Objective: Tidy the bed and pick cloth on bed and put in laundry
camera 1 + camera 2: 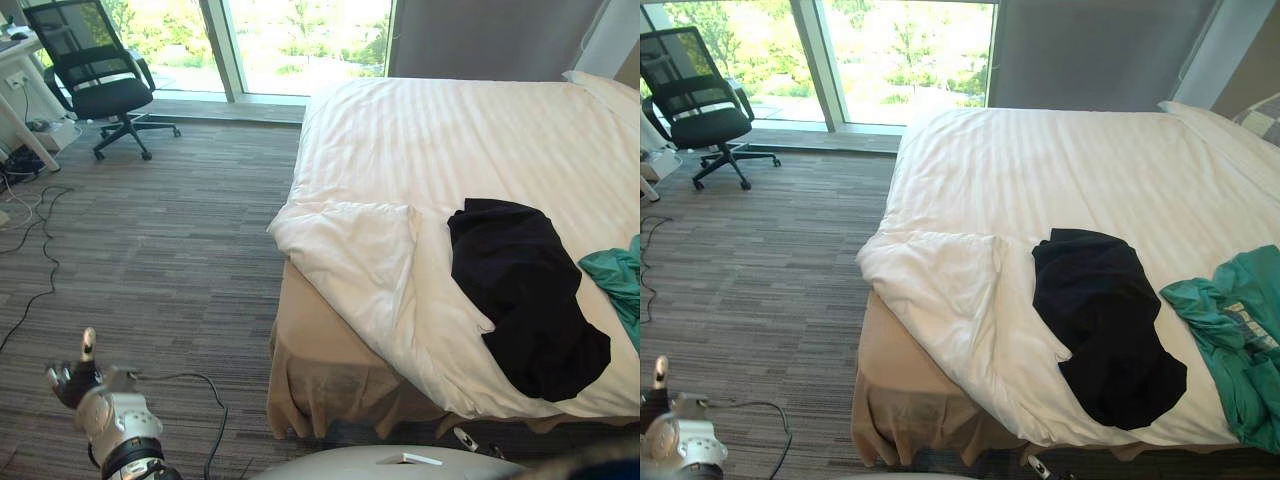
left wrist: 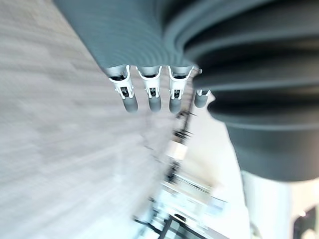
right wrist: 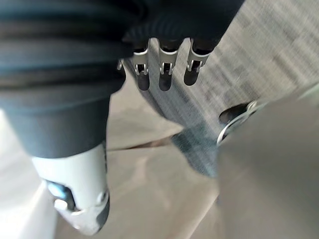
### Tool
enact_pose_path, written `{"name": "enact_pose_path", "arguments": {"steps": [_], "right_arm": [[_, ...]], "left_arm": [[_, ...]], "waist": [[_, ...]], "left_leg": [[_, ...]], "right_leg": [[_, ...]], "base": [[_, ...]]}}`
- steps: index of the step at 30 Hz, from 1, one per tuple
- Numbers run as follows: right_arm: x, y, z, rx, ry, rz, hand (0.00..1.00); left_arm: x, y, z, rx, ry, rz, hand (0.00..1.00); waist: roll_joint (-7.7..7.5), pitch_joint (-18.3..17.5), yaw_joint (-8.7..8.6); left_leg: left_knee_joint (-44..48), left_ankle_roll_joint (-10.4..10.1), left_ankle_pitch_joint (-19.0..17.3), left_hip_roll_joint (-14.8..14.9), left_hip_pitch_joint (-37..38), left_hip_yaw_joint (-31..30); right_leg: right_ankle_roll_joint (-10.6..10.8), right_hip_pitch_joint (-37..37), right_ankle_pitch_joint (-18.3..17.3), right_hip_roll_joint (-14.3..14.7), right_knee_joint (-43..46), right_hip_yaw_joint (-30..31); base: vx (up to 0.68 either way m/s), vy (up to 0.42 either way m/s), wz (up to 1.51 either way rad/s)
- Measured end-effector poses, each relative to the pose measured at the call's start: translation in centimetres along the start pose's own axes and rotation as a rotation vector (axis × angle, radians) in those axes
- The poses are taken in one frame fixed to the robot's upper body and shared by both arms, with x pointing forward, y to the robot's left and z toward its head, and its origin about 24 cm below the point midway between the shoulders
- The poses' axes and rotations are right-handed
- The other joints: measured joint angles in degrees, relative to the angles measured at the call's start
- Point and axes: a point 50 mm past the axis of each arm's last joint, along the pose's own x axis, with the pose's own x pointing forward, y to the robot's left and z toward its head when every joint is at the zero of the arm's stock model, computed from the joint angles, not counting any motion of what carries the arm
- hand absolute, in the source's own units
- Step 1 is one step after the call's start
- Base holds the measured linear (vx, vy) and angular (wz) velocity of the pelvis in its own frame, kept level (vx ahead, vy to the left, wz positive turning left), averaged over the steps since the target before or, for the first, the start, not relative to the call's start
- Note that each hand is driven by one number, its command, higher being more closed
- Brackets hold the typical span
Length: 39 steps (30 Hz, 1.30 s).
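Observation:
A black cloth (image 1: 525,295) lies spread on the white duvet (image 1: 440,150) near the bed's foot edge. To its right, a teal cloth (image 1: 1230,330) lies crumpled at the bed's right side. The duvet's near left corner (image 1: 355,250) is folded back on itself. My left hand (image 1: 90,395) hangs low over the carpet, well left of the bed, with its fingers (image 2: 152,94) straight and nothing in them. In the right wrist view my right hand (image 3: 164,74) points down at carpet and the tan bed skirt (image 3: 149,189), fingers relaxed and holding nothing.
A black office chair (image 1: 95,75) stands at the far left by the window, beside a white desk (image 1: 20,60). Loose cables (image 1: 40,230) trail over the carpet on the left. A pillow (image 1: 605,90) lies at the bed's far right. The tan bed skirt (image 1: 320,380) hangs below the mattress.

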Motion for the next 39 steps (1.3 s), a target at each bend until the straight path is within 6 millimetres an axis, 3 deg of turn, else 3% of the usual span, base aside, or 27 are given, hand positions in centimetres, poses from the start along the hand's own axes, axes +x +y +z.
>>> {"name": "enact_pose_path", "arguments": {"steps": [3,7,9,13,15,17,22,26,30,39], "right_arm": [[0.1,0.1,0.5,-0.009,-0.013,0.008,0.00],[0.2,-0.3,0.7,-0.010,-0.018,0.008,0.00],[0.1,-0.5,0.6,-0.002,-0.017,0.006,0.00],[0.0,-1.2,0.6,0.001,-0.028,-0.001,0.00],[-0.1,-1.2,0.7,0.003,-0.031,0.006,0.00],[-0.1,-0.9,1.1,0.013,-0.049,0.016,0.00],[-0.1,-0.7,1.5,0.036,-0.063,0.018,0.00],[-0.1,0.5,3.1,0.051,-0.129,0.049,0.00],[-0.3,1.3,4.0,0.097,-0.175,0.065,0.00],[-0.6,2.5,5.5,0.128,-0.252,0.109,0.00]], "left_arm": [[-0.6,-5.9,3.3,-0.009,-0.168,-0.174,0.00],[-2.0,-9.0,6.2,0.070,-0.363,-0.272,0.00],[-4.1,-11.7,7.7,0.127,-0.492,-0.384,0.00],[-7.6,-15.7,8.3,0.276,-0.648,-0.578,0.00],[-9.7,-18.9,8.2,0.353,-0.727,-0.707,0.00],[-11.0,-20.7,8.2,0.417,-0.798,-0.780,0.00],[-14.1,-25.9,8.0,0.539,-0.922,-0.926,0.00],[-15.7,-30.5,8.6,0.714,-1.078,-0.961,0.00],[-15.9,-32.9,10.7,0.790,-1.154,-0.936,0.00],[-15.9,-36.7,13.8,0.892,-1.166,-0.898,0.00]], "waist": [[0.10,2.3,-0.04],[1.30,3.6,-0.72],[2.02,4.4,-1.03],[2.72,4.9,-1.86],[3.00,5.1,-2.12],[2.99,5.1,-3.44],[3.06,5.6,-4.60],[2.44,7.2,-5.13],[2.03,9.9,-6.18],[1.78,14.1,-6.49]], "left_leg": [[9.1,0.5,-3.6,1.7,-6.0,-0.8],[15.7,0.5,-6.8,3.7,-10.1,0.5],[18.5,0.4,-8.3,5.0,-12.2,2.0],[19.9,-0.3,-9.6,6.1,-13.7,4.8],[21.0,-0.3,-9.7,6.9,-14.2,6.8],[21.7,-0.3,-9.8,7.4,-15.0,7.8],[23.4,-0.4,-9.8,8.6,-15.5,12.7],[25.7,-0.5,-10.9,10.1,-18.0,14.8],[27.9,-0.3,-11.1,11.5,-21.8,15.9],[29.2,0.8,-10.3,14.2,-26.8,18.0]], "right_leg": [[-0.8,-4.0,-1.2,-0.2,4.7,0.2],[-1.2,-8.1,-2.9,-0.1,9.0,1.8],[-1.4,-11.0,-3.8,0.0,11.6,3.8],[-1.7,-14.6,-4.5,0.4,14.5,6.2],[-1.9,-16.4,-4.6,1.0,15.8,7.9],[-2.1,-18.2,-4.8,1.2,17.0,9.0],[-2.1,-21.9,-4.7,1.4,20.1,11.2],[-2.2,-25.1,-4.6,2.1,21.2,12.3],[-2.5,-28.9,-3.3,2.7,21.6,12.7],[-2.9,-32.8,1.2,5.2,17.1,13.7]], "base": [[-0.06,-0.037,0.11],[-0.09,-0.015,-0.24],[-0.13,-0.003,-0.32],[-0.06,-0.009,-0.37],[0.01,-0.009,-0.45],[0.02,-0.010,-0.24],[0.01,0.003,-0.34],[-0.08,-0.014,-0.18],[-0.10,-0.013,-0.09],[-0.05,-0.026,-0.15]]}}
